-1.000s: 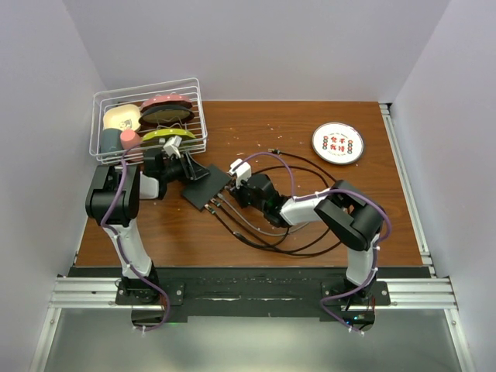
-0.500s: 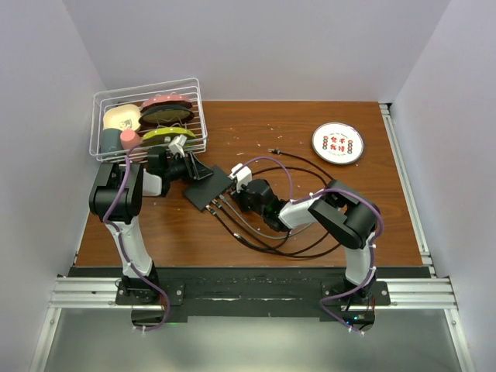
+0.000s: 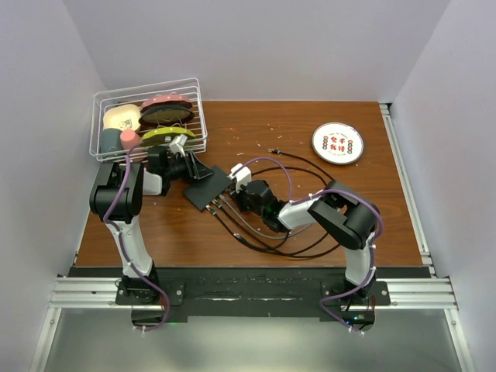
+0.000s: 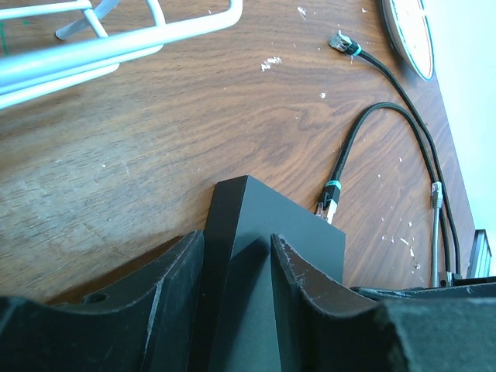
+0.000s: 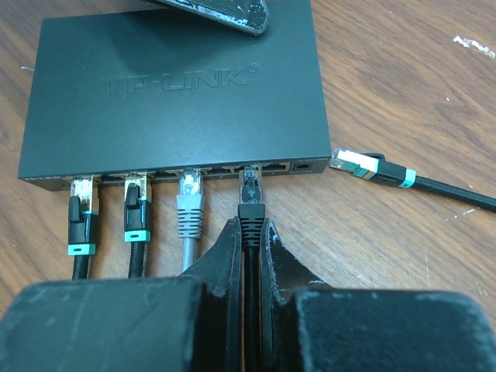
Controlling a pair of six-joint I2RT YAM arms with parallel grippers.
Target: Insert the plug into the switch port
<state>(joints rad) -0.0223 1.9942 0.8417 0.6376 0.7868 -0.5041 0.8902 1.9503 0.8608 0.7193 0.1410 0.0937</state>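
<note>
The black switch box (image 5: 178,85) lies on the wooden table, its port row (image 5: 271,167) facing my right wrist camera. My right gripper (image 5: 249,232) is shut on a black plug (image 5: 250,198), whose tip sits in the mouth of the seventh port from the left. I cannot tell how deep it sits. My left gripper (image 4: 236,248) is part open around the far corner of the switch box (image 4: 287,232), one finger (image 5: 225,12) lying on its top. In the top view the switch box (image 3: 208,188) lies between the left gripper (image 3: 194,172) and the right gripper (image 3: 236,195).
Two black plugs with teal bands (image 5: 81,213) and a grey plug (image 5: 190,205) sit in ports to the left. A loose teal-banded plug (image 5: 364,167) lies right of the box. Cables loop across the table (image 3: 287,232). A wire basket (image 3: 198,101) stands back left and a white disc (image 3: 338,143) back right.
My right gripper has moved down slightly with the black plug at the switch's port row. The left gripper shifted slightly on the box. Little has moved in the last half second.
</note>
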